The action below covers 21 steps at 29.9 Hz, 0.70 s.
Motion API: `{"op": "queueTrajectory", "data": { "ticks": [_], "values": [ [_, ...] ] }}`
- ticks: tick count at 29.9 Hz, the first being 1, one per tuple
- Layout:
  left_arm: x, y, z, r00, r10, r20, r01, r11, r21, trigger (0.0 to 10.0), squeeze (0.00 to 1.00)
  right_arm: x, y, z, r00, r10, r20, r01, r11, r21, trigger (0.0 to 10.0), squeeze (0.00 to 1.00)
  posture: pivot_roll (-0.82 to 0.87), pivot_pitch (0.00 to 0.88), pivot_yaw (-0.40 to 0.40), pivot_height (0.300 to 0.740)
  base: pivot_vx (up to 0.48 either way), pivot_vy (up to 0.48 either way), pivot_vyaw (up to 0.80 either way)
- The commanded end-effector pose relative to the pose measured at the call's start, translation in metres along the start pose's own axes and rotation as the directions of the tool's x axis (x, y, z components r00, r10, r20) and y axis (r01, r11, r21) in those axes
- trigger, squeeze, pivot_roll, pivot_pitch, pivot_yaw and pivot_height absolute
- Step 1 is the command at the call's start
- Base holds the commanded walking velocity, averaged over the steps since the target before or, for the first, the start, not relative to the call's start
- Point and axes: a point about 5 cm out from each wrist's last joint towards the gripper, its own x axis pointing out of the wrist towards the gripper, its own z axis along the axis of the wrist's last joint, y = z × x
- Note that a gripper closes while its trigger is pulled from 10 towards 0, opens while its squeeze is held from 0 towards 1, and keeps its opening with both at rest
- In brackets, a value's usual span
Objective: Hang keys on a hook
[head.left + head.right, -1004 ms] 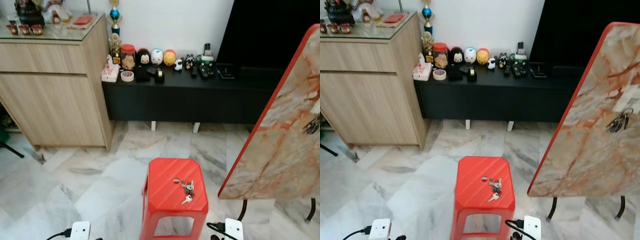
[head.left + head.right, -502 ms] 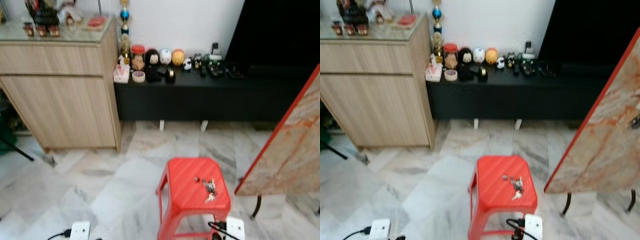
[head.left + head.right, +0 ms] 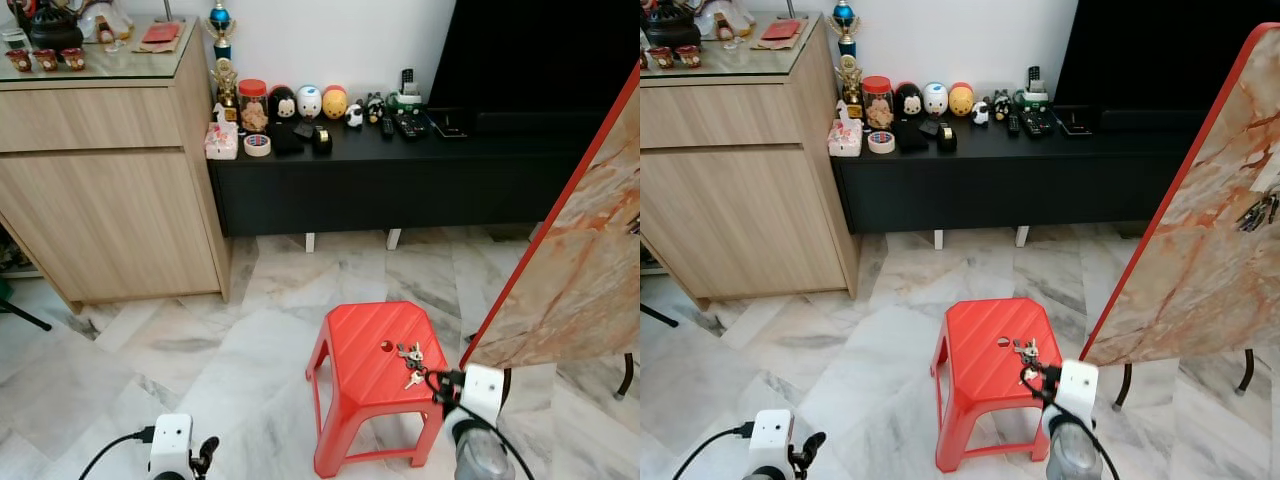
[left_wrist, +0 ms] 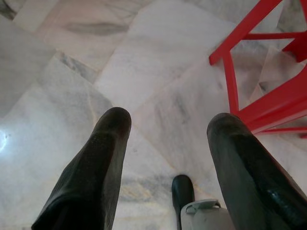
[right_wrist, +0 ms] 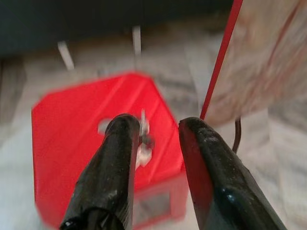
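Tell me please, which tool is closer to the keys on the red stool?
The right tool. It is open and hovers close over the keys at the red stool's right edge. The left tool, also open, hangs low over the marble floor, off the stool's left side.

The left gripper (image 4: 165, 127) points down at a pale grey-veined marble tile floor (image 4: 72, 62), its two long black fingers (image 4: 98, 177) spread wide apart with nothing between them. Beyond one fingertip stand the slanted legs and crossbars of a bright red plastic stool (image 4: 259, 103), resting on the tiles. Low between the fingers sits a small dark rounded part above a light grey piece (image 4: 199, 213); what it is cannot be told.
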Motion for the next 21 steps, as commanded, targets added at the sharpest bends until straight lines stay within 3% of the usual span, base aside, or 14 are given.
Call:
{"op": "queueTrajectory", "data": {
  "ticks": [1, 5, 6, 7, 9, 16, 21],
  "values": [
    [0.000, 0.001, 0.005, 0.999, 0.006, 0.041, -0.005, 1.000, -0.018, 10.0, 0.00, 0.000, 0.000, 0.010, 0.997, -0.017, 0.071, 0.016, 1.000, 0.009, 10.0, 0.00, 0.07, 0.000, -0.074, 0.740, 0.000, 0.000, 0.00],
    [0.002, -0.003, 0.028, 0.981, -0.008, 0.195, 0.010, 1.000, -0.010, 10.0, 0.00, -0.012, -0.002, 0.013, 0.985, -0.027, 0.169, 0.026, 1.000, 0.009, 10.0, 0.00, 0.06, 0.000, -0.077, 0.740, 0.000, 0.000, 0.00],
    [0.002, -0.003, 0.028, 0.981, -0.008, 0.195, 0.010, 1.000, -0.010, 10.0, 0.00, -0.012, -0.002, 0.013, 0.985, -0.027, 0.169, 0.026, 1.000, 0.009, 10.0, 0.00, 0.06, 0.000, -0.077, 0.740, 0.000, 0.000, 0.00],
    [0.002, -0.006, 0.039, 0.963, -0.024, 0.268, 0.026, 1.000, -0.007, 10.0, 0.00, -0.020, -0.001, 0.010, 0.981, 0.000, 0.194, 0.005, 1.000, -0.023, 10.0, 0.00, 0.06, 0.000, -0.077, 0.740, 0.000, 0.000, 0.00],
    [0.000, -0.009, 0.045, 0.949, -0.038, 0.312, 0.040, 0.999, 0.000, 10.0, 0.00, -0.028, 0.001, 0.009, 0.977, 0.027, 0.213, -0.018, 0.999, -0.043, 10.0, 0.00, 0.07, 0.001, -0.075, 0.740, 0.000, 0.000, 0.00],
    [-0.002, -0.002, 0.035, 0.962, -0.017, 0.273, 0.018, 1.000, -0.001, 10.0, 0.00, -0.035, -0.001, 0.015, 0.968, 0.023, 0.250, -0.013, 0.999, -0.042, 10.0, 0.00, 0.06, 0.000, -0.077, 0.740, 0.000, 0.000, 0.00],
    [-0.006, 0.007, 0.010, 0.991, 0.006, 0.136, -0.004, 1.000, -0.011, 10.0, 0.00, -0.036, -0.004, 0.015, 0.972, 0.014, 0.235, -0.005, 0.999, -0.038, 10.0, 0.00, 0.06, 0.000, -0.082, 0.740, 0.000, 0.000, 0.00]
  ]
}}
